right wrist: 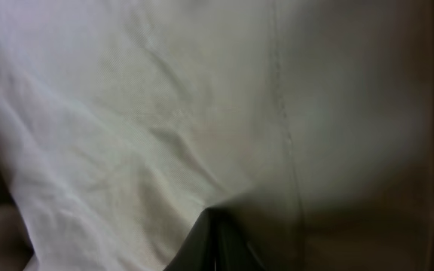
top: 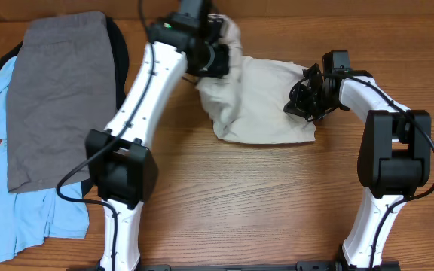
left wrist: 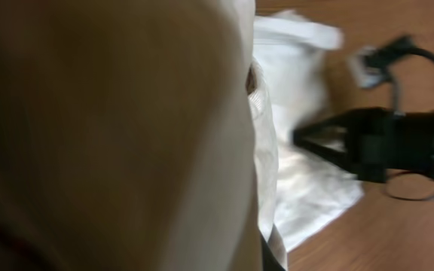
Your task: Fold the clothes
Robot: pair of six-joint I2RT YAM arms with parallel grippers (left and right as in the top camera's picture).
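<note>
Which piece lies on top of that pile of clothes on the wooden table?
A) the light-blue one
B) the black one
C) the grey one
C: seen from overhead, the flat grey garment covers the light-blue garment and the black garment, whose edges only peek out around it.

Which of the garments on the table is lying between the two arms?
The beige shorts, mid-table, with the left tool and right tool both at them. The grey garment, light-blue garment and black garment lie stacked apart, beyond the left arm.
</note>
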